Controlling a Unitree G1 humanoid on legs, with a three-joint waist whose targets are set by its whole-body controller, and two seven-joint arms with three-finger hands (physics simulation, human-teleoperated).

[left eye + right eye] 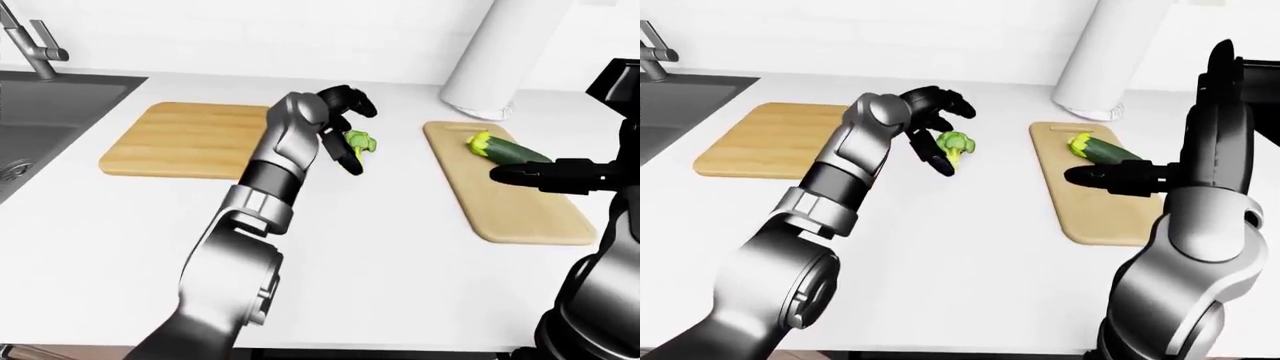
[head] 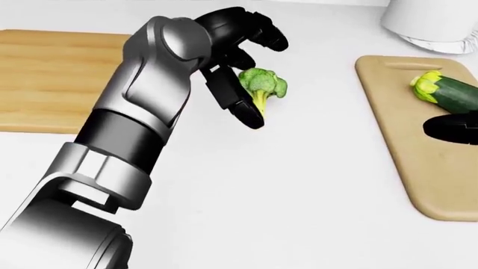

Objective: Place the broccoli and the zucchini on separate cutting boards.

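My left hand (image 2: 242,73): arm extended, fingers curled wide around broccoli (image 2: 261,85), not closed. My right hand (image 1: 1110,177): beside zucchini (image 1: 1100,150), grip indiscernible.

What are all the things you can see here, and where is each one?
Broccoli: one, green, on the white counter between the two boards, with open fingers around it.
Zucchini: one, dark green with a yellow-green end, on the right cutting board.
Left cutting board: one, golden wood, bare, left of the broccoli.
Right cutting board: one, pale wood, at the right.
Paper towel roll: one, white, upright above the right board.
Sink: one, dark grey, far left, with a metal faucet.
Counter: one, white.
Left robot hand: one, black, open about the broccoli.
Right robot hand: one, black, beside the zucchini; grip unclear.
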